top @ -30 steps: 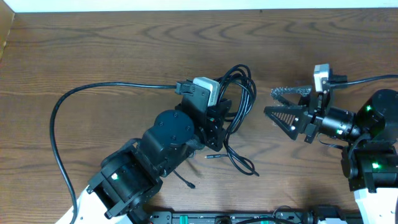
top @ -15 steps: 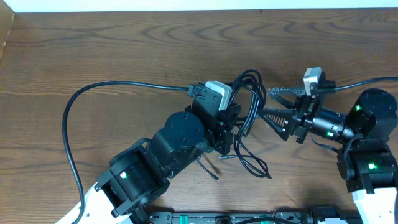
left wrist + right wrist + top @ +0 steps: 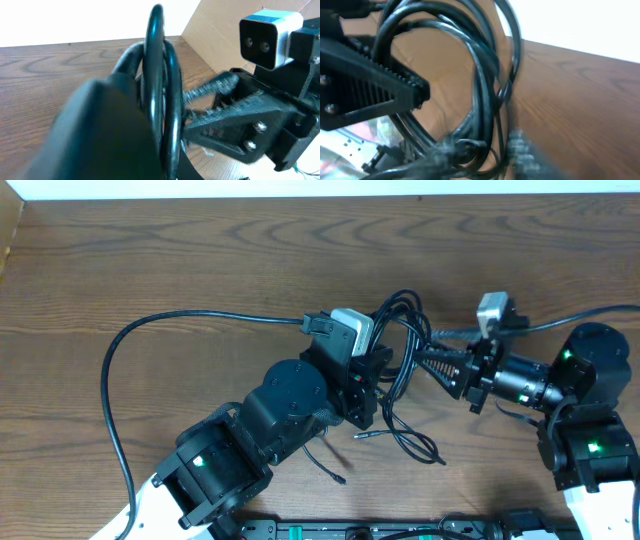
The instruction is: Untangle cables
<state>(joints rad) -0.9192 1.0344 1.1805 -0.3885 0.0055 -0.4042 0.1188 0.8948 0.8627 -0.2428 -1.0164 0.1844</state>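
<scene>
The cables (image 3: 405, 330) are a bundle of thin black loops at the table's middle, with loose strands trailing toward the front and a silver-tipped plug (image 3: 362, 436) hanging above the wood. My left gripper (image 3: 372, 375) is shut on the bundle; in the left wrist view the loops (image 3: 156, 75) stand upright against my dark finger (image 3: 100, 135). My right gripper (image 3: 428, 345) is closing and reaches in from the right. In the right wrist view, blurred, its gripper (image 3: 480, 150) has strands of the cables (image 3: 480, 65) between its fingers. No blue-tipped plug shows.
A thick black arm cable (image 3: 150, 330) arcs over the left half of the table. Another arm cable (image 3: 560, 323) runs off to the right. A cardboard box edge (image 3: 8, 230) stands at the far left. A rail (image 3: 380, 530) lies along the front edge.
My left gripper carried the bundle to the right. My right gripper moved left, from clear of the cables to having its fingers around the loop's right side.
</scene>
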